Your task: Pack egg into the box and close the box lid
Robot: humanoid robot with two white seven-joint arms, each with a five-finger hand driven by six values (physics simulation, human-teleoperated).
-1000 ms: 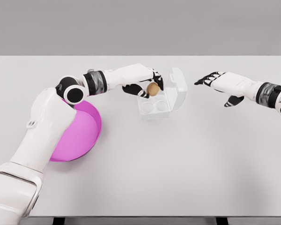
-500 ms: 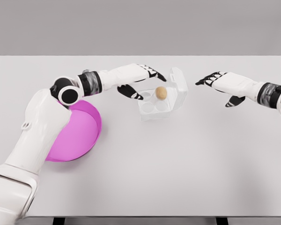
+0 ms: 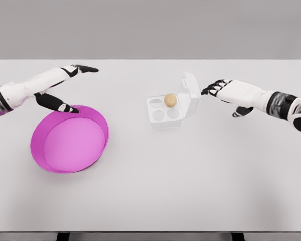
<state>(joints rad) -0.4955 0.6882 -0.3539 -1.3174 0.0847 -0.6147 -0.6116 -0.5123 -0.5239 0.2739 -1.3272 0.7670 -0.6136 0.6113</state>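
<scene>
A tan egg (image 3: 170, 100) sits in the back right cup of a clear plastic egg box (image 3: 165, 111) at the table's middle. The box's lid (image 3: 190, 93) stands raised, leaning back to the right. My right hand (image 3: 221, 89) hovers open just right of the lid, fingertips (image 3: 206, 91) pointing at it, a small gap away. My left hand (image 3: 70, 85) is open far to the left, above the back rim of a magenta bowl (image 3: 70, 139), holding nothing.
The magenta bowl lies left of centre on the white table (image 3: 190, 175). The box's other three cups hold nothing.
The left hand released the egg into the box and pulled far back to the left, over the bowl. The right hand moved left toward the lid.
</scene>
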